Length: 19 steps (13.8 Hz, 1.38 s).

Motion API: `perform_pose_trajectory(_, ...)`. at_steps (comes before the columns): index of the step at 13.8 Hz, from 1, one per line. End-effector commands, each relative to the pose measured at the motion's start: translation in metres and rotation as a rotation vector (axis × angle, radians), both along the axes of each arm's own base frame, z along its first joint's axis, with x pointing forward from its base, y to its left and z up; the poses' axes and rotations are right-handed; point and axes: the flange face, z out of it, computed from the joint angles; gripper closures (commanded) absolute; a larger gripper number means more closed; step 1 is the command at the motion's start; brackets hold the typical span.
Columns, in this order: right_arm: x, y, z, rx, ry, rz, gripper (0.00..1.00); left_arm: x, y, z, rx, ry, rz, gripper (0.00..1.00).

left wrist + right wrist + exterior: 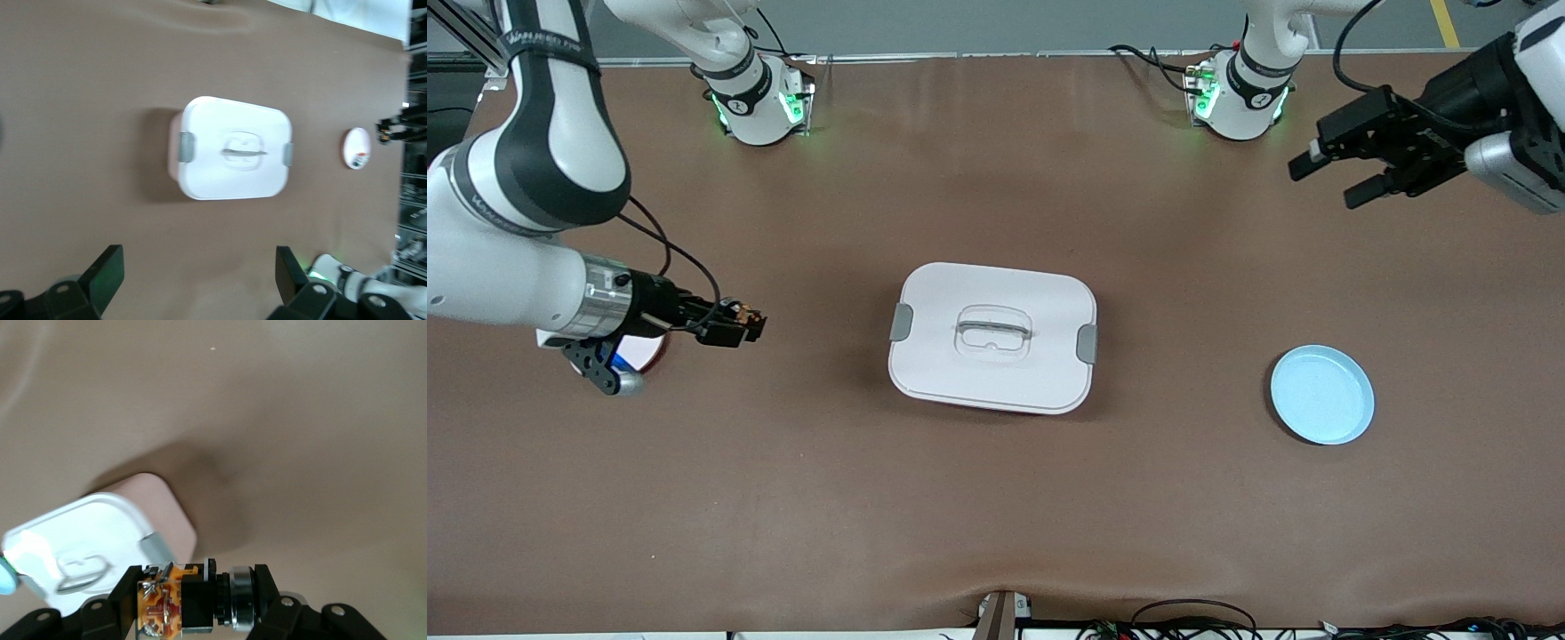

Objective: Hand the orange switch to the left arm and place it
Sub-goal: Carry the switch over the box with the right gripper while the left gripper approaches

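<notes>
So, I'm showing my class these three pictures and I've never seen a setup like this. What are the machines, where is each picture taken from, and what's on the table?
Two white robot arms stand at a brown table. One picture looks down from a high camera facing them; the other two come from cameras on each arm's wrist. The right gripper is shut on the orange switch, up over the table near a pink plate. The left gripper waits open in the air. In the middle sits the white box, lid on. A blue plate lies toward the left arm's end.

Brown tabletop (996, 516) – evenly lit – grey floor (960, 22) at top edge.
</notes>
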Motion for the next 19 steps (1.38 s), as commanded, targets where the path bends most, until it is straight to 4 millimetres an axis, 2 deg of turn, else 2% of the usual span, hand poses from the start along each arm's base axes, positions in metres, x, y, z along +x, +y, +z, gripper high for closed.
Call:
perform_pose_trajectory(1, 0.007, 0.038, 0.017, 0.039, 0.039, -0.090, 1.00, 0.012, -0.032, -0.009, -0.079, 0.000, -0.029, 0.00)
perform_pose_trajectory(3, 0.011, 0.061, 0.022, 0.089, 0.088, -0.177, 1.00, 0.018, -0.058, -0.018, -0.125, 0.002, -0.039, 0.00)
perform_pose_trajectory(7, 0.015, 0.110, 0.041, 0.153, 0.167, -0.338, 1.00, 0.038, -0.115, -0.049, -0.299, 0.045, -0.029, 0.00)
perform_pose_trajectory(9, 0.023, 0.122, 0.051, 0.184, 0.180, -0.437, 1.00, 0.044, -0.142, -0.054, -0.347, 0.003, 0.006, 0.00)
perform_pose_trajectory(13, 0.022, 0.158, 0.070, 0.230, 0.196, -0.537, 1.00, 0.048, -0.197, -0.075, -0.390, -0.070, 0.053, 0.00)
perform_pose_trajectory(17, 0.019, 0.200, 0.084, 0.254, 0.217, -0.628, 1.00, 0.053, -0.230, -0.100, -0.438, -0.078, 0.109, 0.00)
perform_pose_trajectory(19, 0.015, 0.218, 0.087, 0.256, 0.237, -0.661, 1.00, 0.058, -0.235, -0.115, -0.457, -0.048, 0.130, 0.00)
